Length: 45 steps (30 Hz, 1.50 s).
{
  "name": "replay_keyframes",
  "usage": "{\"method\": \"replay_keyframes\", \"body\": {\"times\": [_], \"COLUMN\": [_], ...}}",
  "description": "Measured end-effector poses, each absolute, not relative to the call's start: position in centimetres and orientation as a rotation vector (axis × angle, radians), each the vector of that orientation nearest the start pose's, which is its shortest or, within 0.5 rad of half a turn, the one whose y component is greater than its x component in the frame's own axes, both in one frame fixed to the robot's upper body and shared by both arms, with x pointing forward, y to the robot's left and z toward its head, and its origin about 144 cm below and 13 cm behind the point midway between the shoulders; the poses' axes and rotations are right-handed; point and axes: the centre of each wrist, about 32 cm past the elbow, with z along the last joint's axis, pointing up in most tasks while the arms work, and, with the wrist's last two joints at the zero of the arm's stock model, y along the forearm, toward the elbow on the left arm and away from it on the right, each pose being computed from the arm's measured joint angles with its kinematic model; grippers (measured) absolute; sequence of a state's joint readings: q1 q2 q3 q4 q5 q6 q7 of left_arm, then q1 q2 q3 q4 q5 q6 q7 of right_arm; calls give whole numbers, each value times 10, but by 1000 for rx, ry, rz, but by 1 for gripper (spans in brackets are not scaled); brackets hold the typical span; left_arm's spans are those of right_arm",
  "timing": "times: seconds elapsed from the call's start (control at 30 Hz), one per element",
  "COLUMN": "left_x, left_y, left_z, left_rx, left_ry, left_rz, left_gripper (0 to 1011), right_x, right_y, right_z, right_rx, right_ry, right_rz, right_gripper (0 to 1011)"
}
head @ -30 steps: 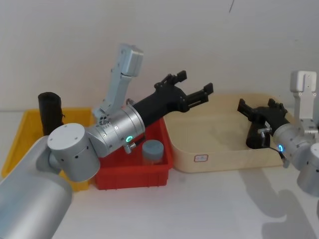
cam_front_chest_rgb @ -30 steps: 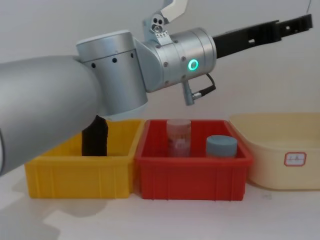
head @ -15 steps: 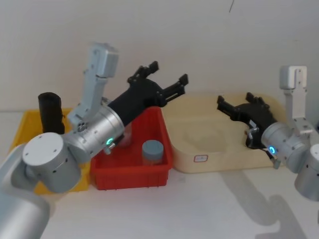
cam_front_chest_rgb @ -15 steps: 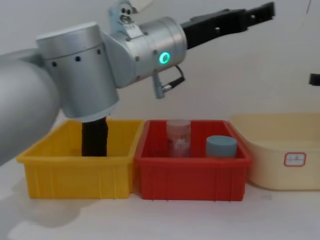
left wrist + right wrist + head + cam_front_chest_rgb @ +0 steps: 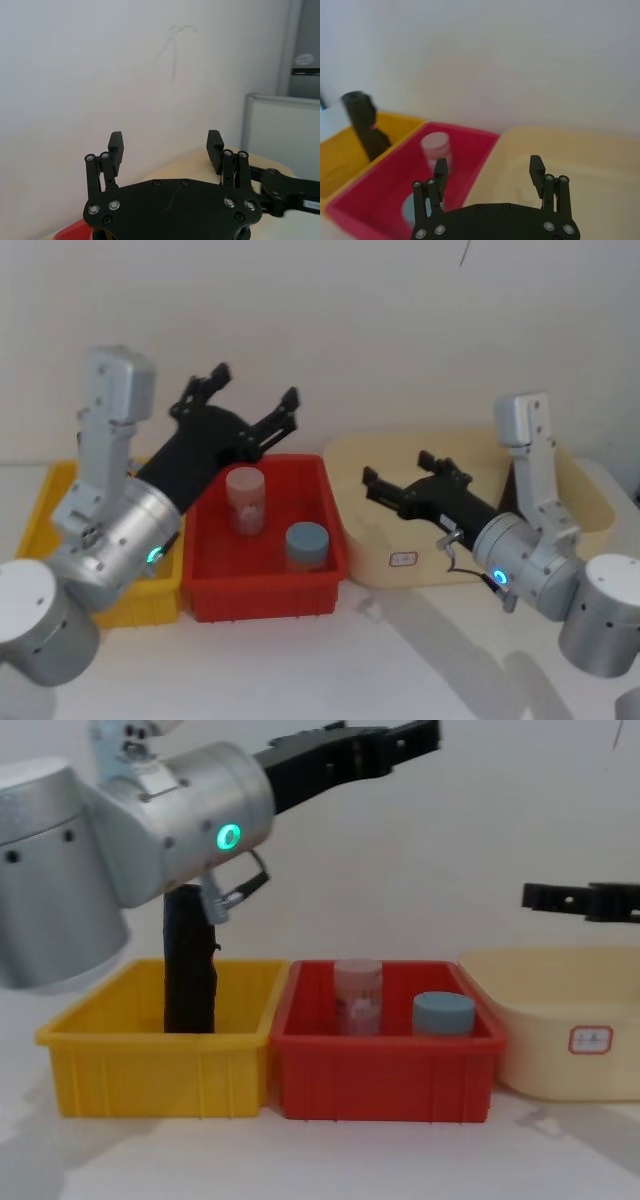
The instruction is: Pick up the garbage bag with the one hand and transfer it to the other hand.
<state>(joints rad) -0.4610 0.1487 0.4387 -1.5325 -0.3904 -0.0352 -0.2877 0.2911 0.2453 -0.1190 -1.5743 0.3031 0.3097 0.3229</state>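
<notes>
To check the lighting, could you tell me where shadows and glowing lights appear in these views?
Head view: arm shadows on the table before the tub; a ring glows on the left arm and on the right arm. Chest view: the left arm's ring glows bright green; faint shadow beside the yellow bin.

Garbage bag (image 5: 190, 982) upper end hidden behind left arm (image 5: 150, 830); right end effector (image 5: 540, 899) cropped by chest view's edge.

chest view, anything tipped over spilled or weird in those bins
Nothing stands out. The garbage bag stands upright in the yellow bin, and the clear jar and grey-capped jar stand upright in the red bin. The left tool and right tool hover open in the air, touching nothing.
</notes>
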Motion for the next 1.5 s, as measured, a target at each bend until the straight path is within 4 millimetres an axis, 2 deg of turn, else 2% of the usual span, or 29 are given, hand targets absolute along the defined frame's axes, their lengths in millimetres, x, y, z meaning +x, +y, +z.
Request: {"method": "replay_keyframes", "body": {"times": [0.37,0.9,1.23,1.5], "left_x": [505,451,431,423], "left_y": [171,229,250,257], "left_z": [1270,1248,1241,1239], "left_rx": [-316,-299,-287,-282], "left_ry": [-213,-209,-206,-206], "left_rz": [987,1255,1347,1380], "left_gripper": [1001,1002,1001,1001], "right_x": [515,507,506,510], "right_y": [-240,-229,-218,-211], "right_z": [1239,1234,1229,1222], "right_rx": [-40,-64,-140,-200], "right_ry": [76,78,22,-12], "right_rz": [-1025,-971,-927,-903], "right_gripper": [1001,1002,1001,1001]}}
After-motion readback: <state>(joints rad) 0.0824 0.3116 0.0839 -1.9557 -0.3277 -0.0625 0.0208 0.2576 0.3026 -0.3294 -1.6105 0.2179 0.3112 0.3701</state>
